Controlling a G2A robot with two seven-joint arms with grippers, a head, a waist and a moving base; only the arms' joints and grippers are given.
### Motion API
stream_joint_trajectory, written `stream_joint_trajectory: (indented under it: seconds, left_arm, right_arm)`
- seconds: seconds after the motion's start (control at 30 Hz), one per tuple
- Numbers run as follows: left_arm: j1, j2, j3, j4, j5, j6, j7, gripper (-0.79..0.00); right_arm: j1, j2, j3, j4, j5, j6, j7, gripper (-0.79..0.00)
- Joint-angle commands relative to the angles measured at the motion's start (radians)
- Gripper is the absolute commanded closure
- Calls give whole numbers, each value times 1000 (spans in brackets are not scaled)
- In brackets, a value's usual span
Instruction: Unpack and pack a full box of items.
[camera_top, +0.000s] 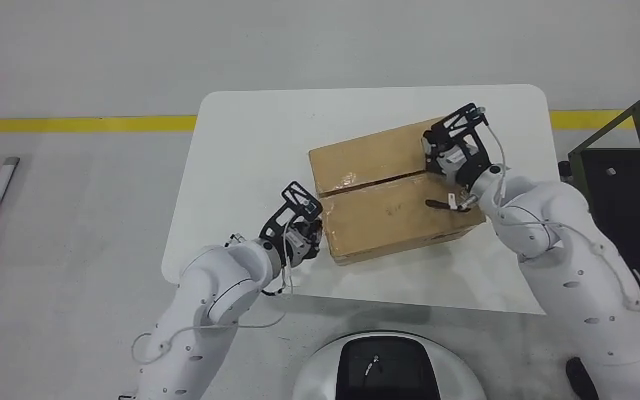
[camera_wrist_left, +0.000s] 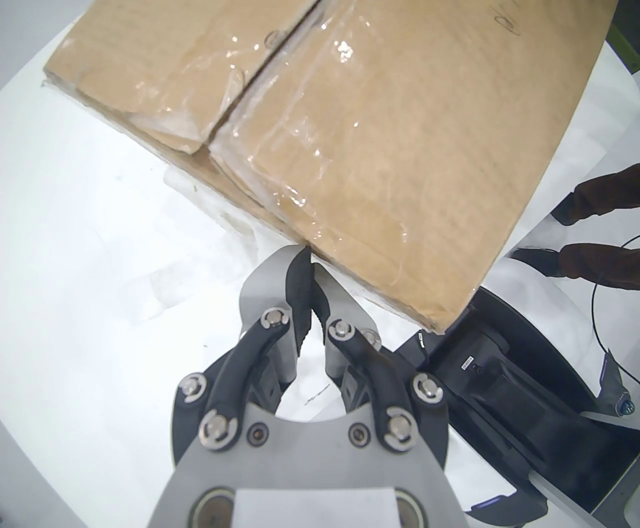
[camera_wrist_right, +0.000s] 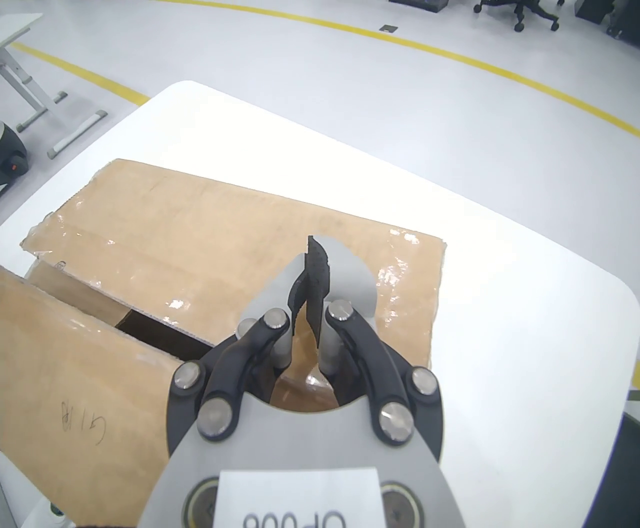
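Box (camera_top: 390, 205): on table (camera_top: 250, 150), flaps ajar.
Left gripper (camera_wrist_left: 306, 265): jaws together, at box's left edge.
Right gripper (camera_wrist_right: 316, 262): jaws together, over far flap.

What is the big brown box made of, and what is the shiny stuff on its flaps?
The box looks like corrugated cardboard: dull brown, with a thin layered edge showing where the flaps part. The shiny stuff seems to be clear plastic packing tape, since it is glossy and wrinkled, catches the light, and lets the brown show through.
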Motion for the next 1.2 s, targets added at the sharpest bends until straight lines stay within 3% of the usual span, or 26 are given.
stream_joint_trajectory:
  seconds: [0.0,0.43,0.83,1.0,1.17]
  left_arm:
    - [9,3,-18,-6,6,2,-5,-767]
    - [119,34,-186,-67,89,-8,-14,-785]
    - [119,34,-186,-67,89,-8,-14,-785]
    - [172,36,-190,-43,126,-5,71,-785]
    - [179,33,-128,25,236,-30,187,-785]
  right_arm:
    - [2,0,-7,-9,-26,-2,-11,0]
    - [13,-18,-130,16,-112,17,-111,0]
    - [-11,-22,-126,10,-144,32,-153,0]
    - [-11,-24,-119,2,-132,28,-128,0]
    - [-15,-25,-121,-5,-133,19,-111,0]
